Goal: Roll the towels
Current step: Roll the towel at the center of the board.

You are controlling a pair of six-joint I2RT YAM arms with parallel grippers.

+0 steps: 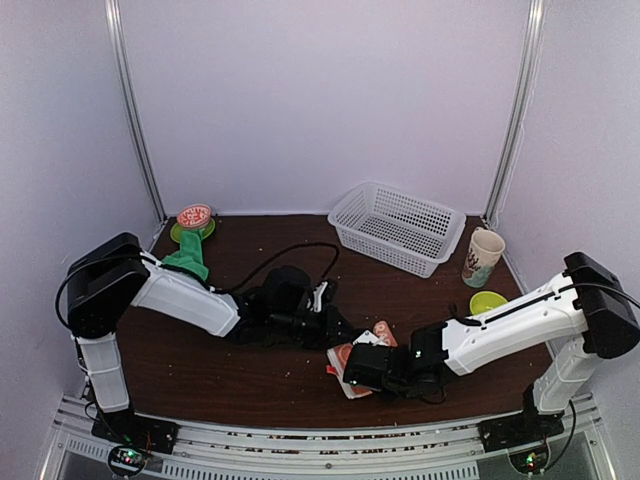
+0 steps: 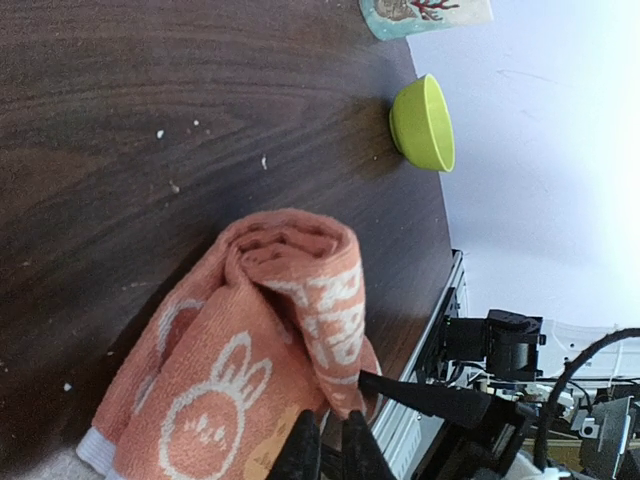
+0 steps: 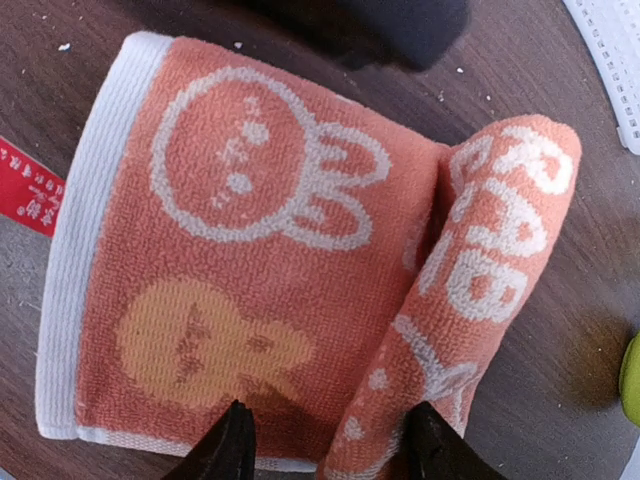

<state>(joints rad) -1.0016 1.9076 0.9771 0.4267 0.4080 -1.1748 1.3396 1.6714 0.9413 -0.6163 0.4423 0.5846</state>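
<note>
On the table (image 1: 200,360), left pincer (image 2: 330,432) nearly shut above peach towel (image 3: 250,250); right pincer (image 3: 328,428) open over it.

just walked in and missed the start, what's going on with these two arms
Two robot arms are working on the peach-orange bunny towel near the front of the table. One end is curled into a roll and the rest lies flat. The right gripper is open over the towel, one finger by the roll. The left gripper is nearly shut above the opposite edge, not pinching the cloth. The green towel lies untouched at the back left.
</note>
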